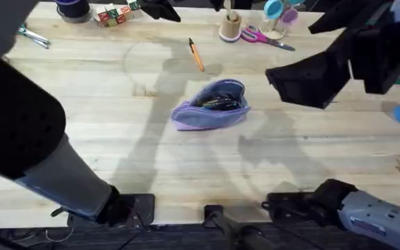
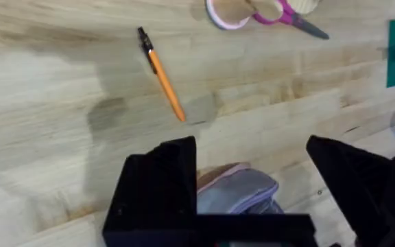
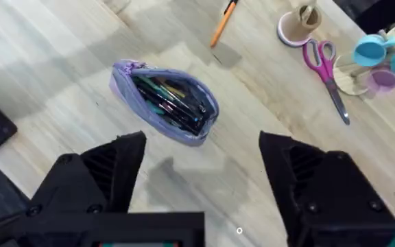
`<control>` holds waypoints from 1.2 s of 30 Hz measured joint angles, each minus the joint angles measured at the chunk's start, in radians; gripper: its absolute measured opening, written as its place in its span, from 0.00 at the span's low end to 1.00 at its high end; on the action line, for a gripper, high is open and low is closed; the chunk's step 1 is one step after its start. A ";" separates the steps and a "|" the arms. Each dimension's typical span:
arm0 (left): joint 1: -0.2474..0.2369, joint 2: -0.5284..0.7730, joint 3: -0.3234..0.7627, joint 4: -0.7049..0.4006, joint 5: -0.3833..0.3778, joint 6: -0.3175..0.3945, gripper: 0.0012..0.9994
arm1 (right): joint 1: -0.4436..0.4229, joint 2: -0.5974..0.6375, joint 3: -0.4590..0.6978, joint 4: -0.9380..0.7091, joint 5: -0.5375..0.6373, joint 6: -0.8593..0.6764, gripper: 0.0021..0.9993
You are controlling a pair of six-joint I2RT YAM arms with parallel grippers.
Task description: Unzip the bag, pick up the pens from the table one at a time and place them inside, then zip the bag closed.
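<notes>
overhead: one open bag [image 1: 210, 106], one orange pen [image 1: 196, 55] on table [image 1: 103, 132]; both hands [image 2: 252, 199] [image 3: 201, 199] spread, empty.

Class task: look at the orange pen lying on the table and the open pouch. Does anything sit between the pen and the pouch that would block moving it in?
Nothing visible does. The orange pen lies on bare table just beyond the open bag; the scissors lie off to the side.

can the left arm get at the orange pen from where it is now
Probably yes. The orange pen lies alone on bare table, just short of the open left gripper, which hangs well beyond the bag; nothing sits between them.
</notes>
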 joint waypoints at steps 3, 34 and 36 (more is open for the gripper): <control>0.000 0.002 0.000 0.036 -0.003 -0.014 1.00 | 0.000 0.000 0.000 0.000 0.000 0.001 1.00; -0.116 0.376 0.000 0.154 -0.357 -0.235 0.99 | 0.000 0.000 0.000 0.000 0.000 0.007 1.00; -0.122 0.389 0.000 0.156 -0.366 -0.243 1.00 | 0.000 0.000 0.000 0.000 0.000 0.007 1.00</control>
